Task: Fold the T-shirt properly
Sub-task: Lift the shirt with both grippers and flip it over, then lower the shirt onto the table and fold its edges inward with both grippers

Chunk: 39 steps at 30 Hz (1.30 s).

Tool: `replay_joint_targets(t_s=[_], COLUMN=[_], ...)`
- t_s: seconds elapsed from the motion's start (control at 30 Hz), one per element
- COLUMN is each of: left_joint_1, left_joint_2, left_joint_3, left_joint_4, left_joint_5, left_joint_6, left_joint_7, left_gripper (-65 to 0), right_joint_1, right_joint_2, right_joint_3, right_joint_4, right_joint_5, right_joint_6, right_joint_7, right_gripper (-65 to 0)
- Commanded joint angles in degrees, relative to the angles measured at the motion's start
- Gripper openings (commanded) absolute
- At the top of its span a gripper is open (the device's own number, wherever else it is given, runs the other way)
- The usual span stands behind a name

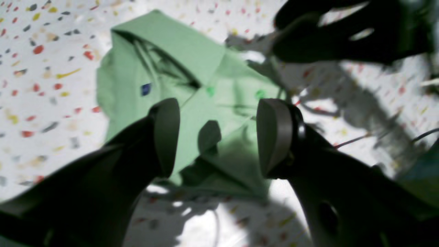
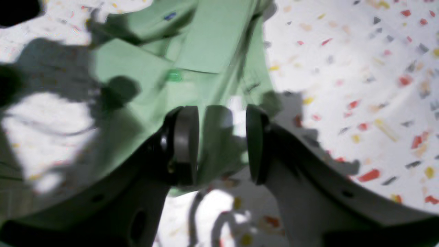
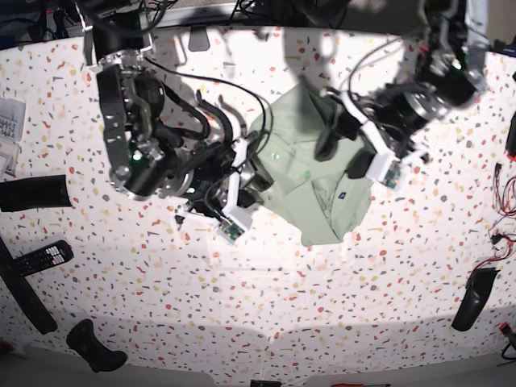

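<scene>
The T-shirt (image 3: 318, 189) lies bunched into a compact shape in the middle of the speckled table. It is pale green, with a collar, green buttons and a small blue tag (image 1: 146, 89). My left gripper (image 1: 219, 137) hovers open above the shirt's (image 1: 178, 68) button placket, with nothing between its fingers; in the base view this left gripper (image 3: 345, 153) is over the shirt's upper right part. My right gripper (image 2: 221, 144) is open over the shirt's (image 2: 209, 41) edge, with fabric and table showing through the gap. In the base view the right gripper (image 3: 256, 171) sits at the shirt's left edge.
A remote control (image 3: 40, 258) and black objects (image 3: 34, 193) (image 3: 95, 347) lie at the table's left side. Another black object (image 3: 472, 298) and red wires (image 3: 500, 238) are at the right edge. Cables (image 3: 234, 89) trail across the back. The other arm (image 1: 346, 32) shows in the left wrist view.
</scene>
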Motion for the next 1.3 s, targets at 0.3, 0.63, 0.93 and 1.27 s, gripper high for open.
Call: replay_joint_targets(t_s=[0.3, 0.63, 0.93, 1.27], left_joint_1=[1.09, 5.29, 3.69, -6.69], left_joint_2=[5.81, 5.86, 6.67, 6.23], left_joint_3=[-0.13, -0.13, -0.13, -0.17], left_joint_4=[-2.86, -3.06, -13.64, -19.32], left_joint_5=[4.09, 6.75, 6.80, 14.29], left_joint_6=[0.09, 0.26, 0.28, 0.79], left_joint_7=[-1.01, -3.10, -4.61, -4.59], left_gripper=[-32.0, -32.0, -32.0, -32.0], right_joint_1=[1.01, 0.94, 0.94, 0.57], right_joint_2=[-0.13, -0.20, -0.17, -0.17], right_joint_3=[0.22, 0.20, 0.20, 0.13], right_joint_4=[-3.37, -10.34, -19.58, -20.90], right_joint_5=[-1.40, -1.66, -7.06, -0.28], right_joint_6=[0.25, 0.25, 0.25, 0.25], right_joint_7=[3.87, 6.75, 12.11, 6.93], right_gripper=[-42.9, -42.9, -42.9, -42.9])
